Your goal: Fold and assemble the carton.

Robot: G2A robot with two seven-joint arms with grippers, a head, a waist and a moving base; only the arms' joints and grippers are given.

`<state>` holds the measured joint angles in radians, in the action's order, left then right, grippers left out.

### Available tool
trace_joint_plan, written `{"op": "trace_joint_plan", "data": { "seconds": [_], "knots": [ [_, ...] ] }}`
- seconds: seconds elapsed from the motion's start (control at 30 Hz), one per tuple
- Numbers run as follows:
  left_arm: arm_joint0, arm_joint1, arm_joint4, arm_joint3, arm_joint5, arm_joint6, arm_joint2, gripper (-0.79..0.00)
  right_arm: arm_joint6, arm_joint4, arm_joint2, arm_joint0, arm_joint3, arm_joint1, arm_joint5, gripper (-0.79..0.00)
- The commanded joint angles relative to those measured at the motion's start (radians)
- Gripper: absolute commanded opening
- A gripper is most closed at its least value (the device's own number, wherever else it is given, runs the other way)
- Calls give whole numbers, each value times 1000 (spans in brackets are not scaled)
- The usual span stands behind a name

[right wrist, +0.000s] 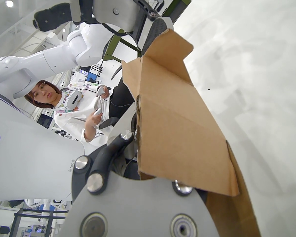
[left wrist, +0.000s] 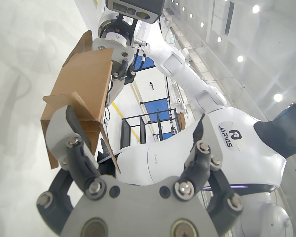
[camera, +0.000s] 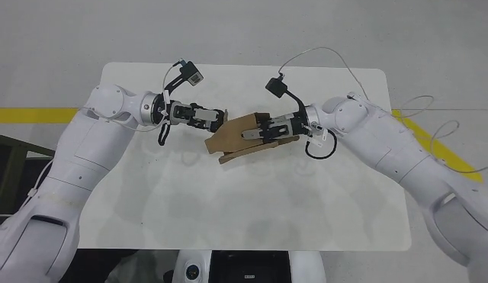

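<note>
The half-opened cardboard carton (camera: pixel 238 139) is being held at the middle of the white surface (camera: pixel 305 199), one side panel being gripped by the closed right jaws. The left jaws are being held wide open at the carton's left end, one pad (left wrist: pixel 76 124) right at a loose flap. Squaring-up is judged in hand; next, that flap probably needs pushing inward while the carton is being steadied.

We read the carton (camera: pixel 240 136) as plain brown cardboard, matt, with rough cut edges. Table (camera: pixel 305 199): white, smooth, faint sheen. Left gripper (left wrist: pixel 134 122): satin grey metal plate, black plastic links, shiny screws, rough dark pads (left wrist: pixel 74 122).
</note>
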<state>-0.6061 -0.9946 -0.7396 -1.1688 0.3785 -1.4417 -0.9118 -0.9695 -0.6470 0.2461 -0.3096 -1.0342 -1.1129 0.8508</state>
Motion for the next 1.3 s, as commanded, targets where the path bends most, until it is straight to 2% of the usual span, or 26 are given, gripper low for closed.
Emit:
{"op": "trace_joint_plan", "data": {
  "seconds": [0.0,0.6,0.97,1.27],
  "knots": [
    [-1,-1,-2,-1,-1,-1,-1,0,2,-2,-5,2,-1,1,2,-785],
    [-11,-9,6,-20,-15,-15,-4,0,68,-59,26,-2,62,21,68,-785],
    [-15,-14,14,-24,-20,-20,-4,0,93,-76,59,-3,102,-6,93,-785],
    [-16,-18,13,-31,-25,-24,-5,0,112,-61,95,3,147,-51,112,-785]
  ]
}}
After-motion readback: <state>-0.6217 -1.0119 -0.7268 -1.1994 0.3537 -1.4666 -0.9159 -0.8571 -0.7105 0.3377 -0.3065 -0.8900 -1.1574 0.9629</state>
